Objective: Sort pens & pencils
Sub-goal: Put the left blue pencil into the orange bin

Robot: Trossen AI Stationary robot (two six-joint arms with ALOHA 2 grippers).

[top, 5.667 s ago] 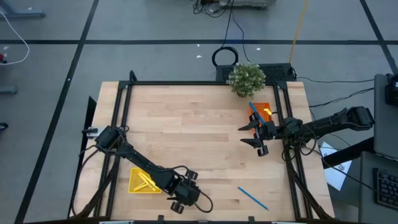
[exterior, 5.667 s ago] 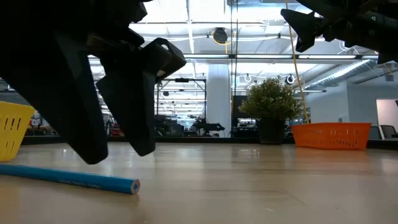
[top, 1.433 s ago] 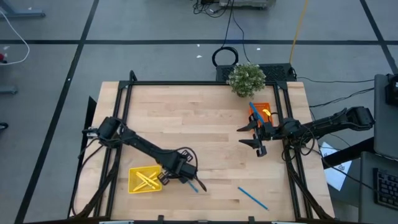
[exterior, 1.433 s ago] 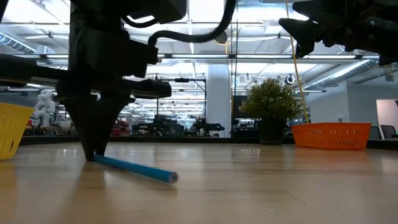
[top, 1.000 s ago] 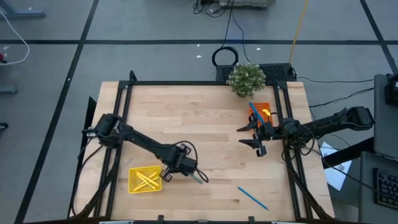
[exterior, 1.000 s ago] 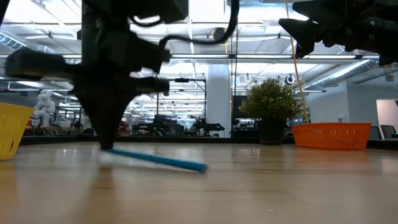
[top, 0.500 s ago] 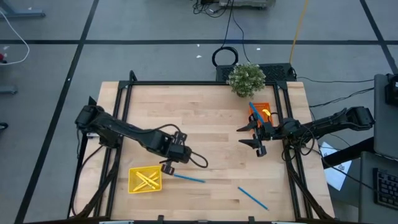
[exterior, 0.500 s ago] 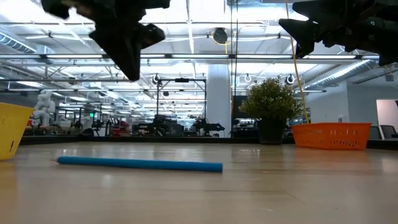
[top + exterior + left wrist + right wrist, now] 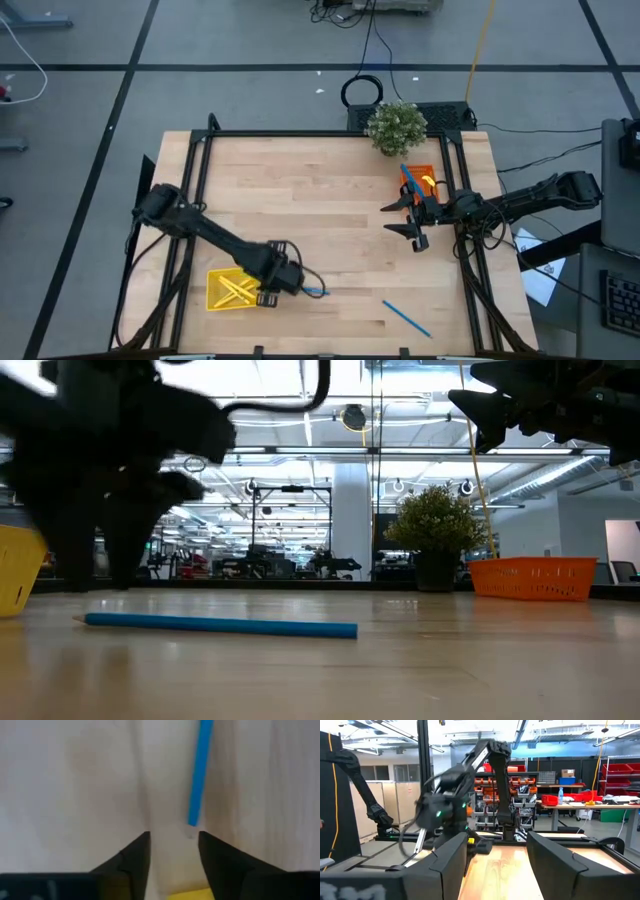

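The left gripper is held with fingers parted and empty, just short of the end of a blue pencil lying flat on the worktop. The yellow tray is beside it. The right gripper is held spread and empty near the orange tray.

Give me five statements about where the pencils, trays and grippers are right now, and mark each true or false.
1. The left gripper holds a blue pencil in the air. False: the blue pencil lies flat on the table, ahead of the open fingers.
2. The yellow tray holds yellow sticks. True.
3. The right gripper is open, beside the orange tray. True.
4. The orange tray is empty. False: a blue stick pokes out of it.
5. A second blue pencil lies loose near the table's front edge. True.
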